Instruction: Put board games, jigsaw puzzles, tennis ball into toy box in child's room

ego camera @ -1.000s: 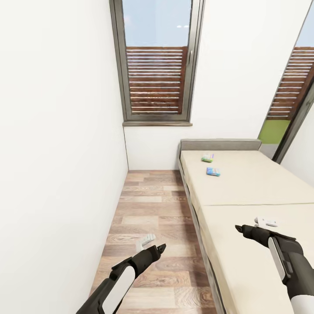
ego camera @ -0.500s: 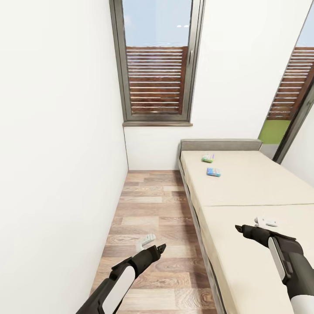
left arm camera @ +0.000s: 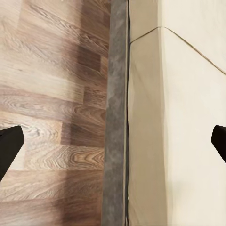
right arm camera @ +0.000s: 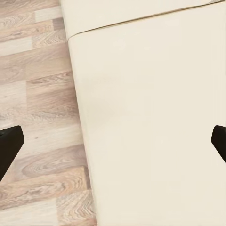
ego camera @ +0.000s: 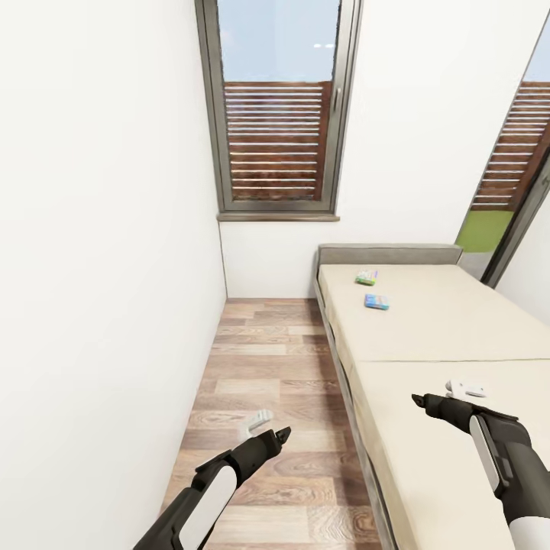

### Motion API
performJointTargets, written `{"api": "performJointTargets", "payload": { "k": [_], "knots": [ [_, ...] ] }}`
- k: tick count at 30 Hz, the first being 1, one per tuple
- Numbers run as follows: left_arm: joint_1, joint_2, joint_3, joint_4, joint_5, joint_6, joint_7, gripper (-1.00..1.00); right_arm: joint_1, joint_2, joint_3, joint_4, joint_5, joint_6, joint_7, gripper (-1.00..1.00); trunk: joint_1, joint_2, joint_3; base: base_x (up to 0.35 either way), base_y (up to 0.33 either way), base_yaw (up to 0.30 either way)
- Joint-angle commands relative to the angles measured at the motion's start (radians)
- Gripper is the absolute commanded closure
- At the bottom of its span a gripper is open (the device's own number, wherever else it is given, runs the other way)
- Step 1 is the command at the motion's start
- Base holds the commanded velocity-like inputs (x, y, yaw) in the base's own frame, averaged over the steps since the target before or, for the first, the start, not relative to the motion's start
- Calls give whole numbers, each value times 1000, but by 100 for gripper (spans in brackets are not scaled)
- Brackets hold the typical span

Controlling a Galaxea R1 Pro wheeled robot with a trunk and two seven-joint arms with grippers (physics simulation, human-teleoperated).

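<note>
Two board games lie far up the cream bed near its grey headboard: a white-green box and, just in front of it, a smaller blue box. My left gripper hangs open over the wooden floor beside the bed, far short of both boxes. In the left wrist view its fingers stand wide apart with nothing between them. My right gripper is open over the near part of the mattress, its fingers spread and empty. The table, toy box, jigsaw puzzles and tennis ball are out of view.
A narrow strip of wood floor runs between a white wall and the bed's grey frame. A tall grey-framed window stands at the far end. A second glazed opening is at the right.
The whole picture has shifted very slightly, so the camera has moved a little. Both arms hold the same pose and both boxes lie where they were.
</note>
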Motion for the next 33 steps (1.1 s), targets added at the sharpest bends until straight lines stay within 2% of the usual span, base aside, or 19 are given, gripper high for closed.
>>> {"api": "performJointTargets", "payload": {
  "k": [1,13,33],
  "knots": [
    [-1,0,-2,-2,10,2,9,-100,-1,0,-2,-1,-1,5,5,-100,0,-1,-1,1,0,137],
    [-1,0,-2,-2,11,2,9,-100,-1,-1,-3,-1,-1,5,5,-100,0,-1,-1,0,0,124],
    [-1,0,-3,-3,10,2,12,-100,-1,-1,-4,-1,-1,5,5,-100,0,-1,-1,0,11,18]
  ]
}}
